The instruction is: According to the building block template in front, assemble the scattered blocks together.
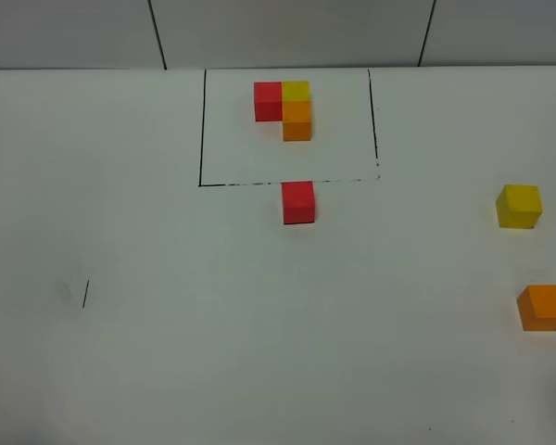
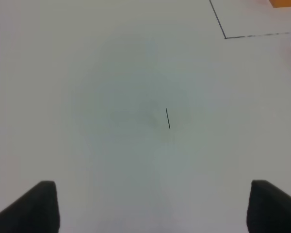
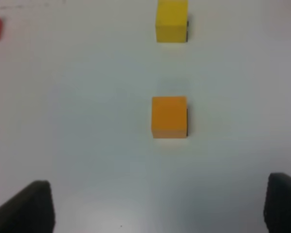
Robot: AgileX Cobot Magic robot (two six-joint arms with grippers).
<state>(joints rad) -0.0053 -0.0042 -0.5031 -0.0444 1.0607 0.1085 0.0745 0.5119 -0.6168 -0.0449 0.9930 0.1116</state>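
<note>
The building block template (image 1: 285, 108) is an L-shaped cluster of red, yellow and orange cubes inside a black-outlined rectangle at the back. The loose red cube (image 1: 298, 202) sits just in front of that rectangle's front line. The loose yellow cube (image 1: 519, 206) and orange cube (image 1: 544, 308) sit at the far right. In the right wrist view the orange cube (image 3: 169, 117) lies ahead of my open right gripper (image 3: 155, 206), with the yellow cube (image 3: 171, 20) beyond it. My left gripper (image 2: 150, 206) is open over bare table. Neither gripper shows in the exterior high view.
The black-outlined rectangle (image 1: 200, 139) marks the template area. A short black tick mark (image 1: 85, 293) is on the table at the left; it also shows in the left wrist view (image 2: 168, 118). The white table surface meets a panelled wall at the back.
</note>
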